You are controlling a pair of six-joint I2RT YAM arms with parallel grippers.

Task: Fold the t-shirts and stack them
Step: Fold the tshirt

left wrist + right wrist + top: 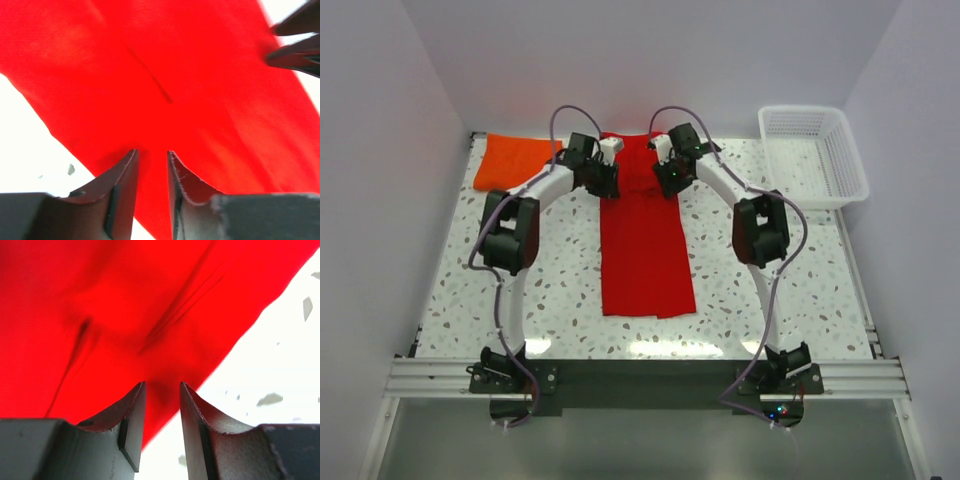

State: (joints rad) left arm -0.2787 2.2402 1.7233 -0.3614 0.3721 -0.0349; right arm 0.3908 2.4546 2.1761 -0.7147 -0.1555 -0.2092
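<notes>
Left claw [152, 152] and right claw [162, 385], jaws narrowly parted and gripping nothing, poised over the far end of the red t-shirt [645, 250], a long strip at the surface [560, 290] centre; orange t-shirt [510, 160] at far-left corner.

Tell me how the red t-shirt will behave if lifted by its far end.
Probably floppy: the red t-shirt lies flat against the table, with soft creases in both wrist views. Likely light, since it looks like thin cloth. It appears folded into a narrow strip, so its layers may slip open, as nothing pins them.
</notes>
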